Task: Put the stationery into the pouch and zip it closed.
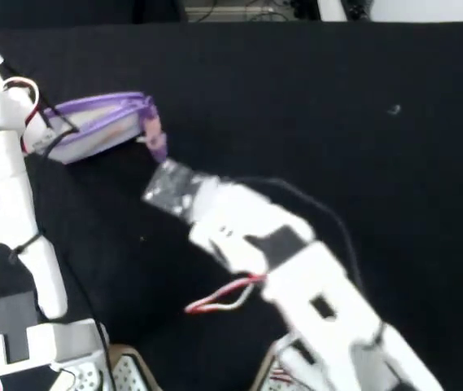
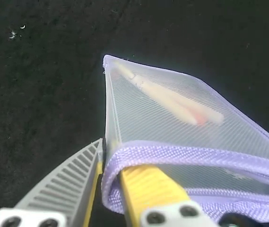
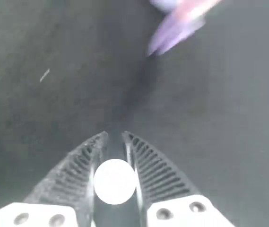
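The clear pouch [image 1: 97,130] with a purple zip edge is held up over the left of the black table. Pale stationery sticks [image 2: 172,101] lie inside the pouch [image 2: 172,132]. My left gripper [image 2: 108,177] is shut on the pouch's purple edge [image 2: 172,153], grey finger [image 2: 70,182] outside and yellow finger [image 2: 143,189] under the band. My right gripper [image 1: 166,187] sits just short of the pouch's purple end tab [image 1: 154,138], apart from it. In the right wrist view its fingertips [image 3: 103,138] stand almost together with nothing between them, and the purple tab [image 3: 172,30] is blurred ahead.
A white round spot [image 3: 114,181] shows between the right fingers near their base; I cannot tell what it is. The black tabletop [image 1: 337,122] stretches to the right and back. Red and white wires [image 1: 223,295] loop off the right arm.
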